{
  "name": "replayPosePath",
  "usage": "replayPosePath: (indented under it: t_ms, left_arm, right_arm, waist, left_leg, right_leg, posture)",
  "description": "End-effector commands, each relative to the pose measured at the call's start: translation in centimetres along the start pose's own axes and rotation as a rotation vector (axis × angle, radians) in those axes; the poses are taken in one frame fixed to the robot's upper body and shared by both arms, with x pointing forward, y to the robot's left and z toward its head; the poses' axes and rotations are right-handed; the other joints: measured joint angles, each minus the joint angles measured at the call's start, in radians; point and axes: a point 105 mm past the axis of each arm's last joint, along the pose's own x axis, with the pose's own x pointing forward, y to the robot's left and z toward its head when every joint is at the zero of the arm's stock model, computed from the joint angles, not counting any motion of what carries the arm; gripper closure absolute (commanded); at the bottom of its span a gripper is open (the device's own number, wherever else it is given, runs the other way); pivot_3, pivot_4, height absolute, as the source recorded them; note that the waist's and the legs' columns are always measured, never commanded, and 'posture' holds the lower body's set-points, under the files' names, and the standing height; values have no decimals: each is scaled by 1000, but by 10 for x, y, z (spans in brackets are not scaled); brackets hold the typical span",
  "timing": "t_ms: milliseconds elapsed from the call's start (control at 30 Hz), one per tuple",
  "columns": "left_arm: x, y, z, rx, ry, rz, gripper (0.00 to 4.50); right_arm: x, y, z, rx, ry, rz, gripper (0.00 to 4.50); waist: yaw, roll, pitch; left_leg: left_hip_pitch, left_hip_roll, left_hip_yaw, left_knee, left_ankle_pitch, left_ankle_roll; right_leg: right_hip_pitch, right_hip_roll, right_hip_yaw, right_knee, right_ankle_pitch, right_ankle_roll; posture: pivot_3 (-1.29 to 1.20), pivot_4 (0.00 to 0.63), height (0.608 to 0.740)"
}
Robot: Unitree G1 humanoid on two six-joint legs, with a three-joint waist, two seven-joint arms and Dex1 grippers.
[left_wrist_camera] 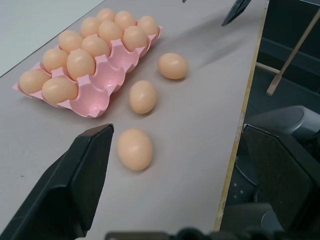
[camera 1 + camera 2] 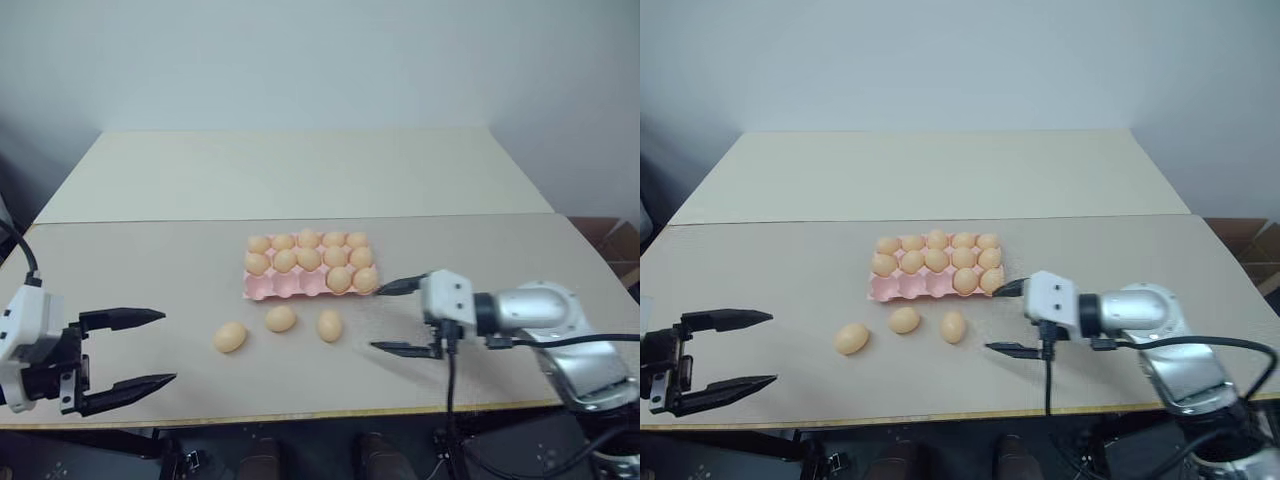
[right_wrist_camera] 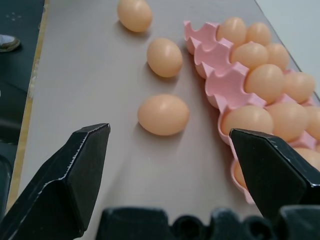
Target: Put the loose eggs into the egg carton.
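Observation:
The pale pink egg carton (image 2: 274, 288) lies mid-table, its two back rows full of orange-tan eggs. Its front row has two eggs at the right end and empty cups to the left. Three loose eggs lie on the table just in front of it: one on the left (image 2: 230, 336), one in the middle (image 2: 280, 319) and one on the right (image 2: 330, 325). My right gripper (image 2: 377, 318) is open, pointing left, close beside the right-hand egg (image 3: 163, 114) and the carton's right corner. My left gripper (image 2: 165, 348) stands open at the far left, well short of the left-hand egg (image 1: 134, 148).
The table's front edge (image 2: 300, 412) runs just below the loose eggs. A second, lighter table (image 2: 290, 170) adjoins behind the carton. A cardboard box (image 2: 615, 245) sits off the table's right side. A black cable (image 2: 452, 400) hangs from my right wrist over the edge.

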Motion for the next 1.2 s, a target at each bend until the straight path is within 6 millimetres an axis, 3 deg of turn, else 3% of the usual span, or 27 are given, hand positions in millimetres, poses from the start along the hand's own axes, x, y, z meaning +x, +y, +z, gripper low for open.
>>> replayPosePath:
  t_ms: [33,467,967,1067,1200]
  left_arm:
    - [2,-2,4,27,12,-2,0]
    - [3,-7,4,13,9,15,0]
    - [5,-10,1,10,2,40,0]
    - [5,-8,1,11,2,45,0]
    - [5,-7,0,13,3,50,0]
  right_arm:
    - [18,-4,2,-36,1,-24,19]
    - [61,-1,-8,-70,1,59,19]
    - [82,-8,-22,-63,9,71,19]
    - [82,-7,-23,-53,2,84,581]
    - [82,-7,-23,-60,3,69,1768]
  waist:
    - [-1,0,0]
    - [-3,-2,-1]
    - [-3,-2,-1]
    - [-3,-2,-1]
    - [-4,-2,-1]
  left_leg:
    - [0,0,0,0,0,0]
    - [0,1,1,0,0,0]
    - [1,1,2,0,0,0]
    - [1,1,2,0,0,0]
    - [1,2,2,0,0,0]
  right_leg:
    - [0,0,0,0,0,0]
    - [0,1,1,1,0,0]
    - [0,2,3,1,0,0]
    - [0,2,3,1,0,0]
    - [0,3,3,1,0,0]
  posture:
    - [0,150,740]
    - [0,150,740]
    - [0,150,740]
    - [0,150,740]
    - [0,150,740]
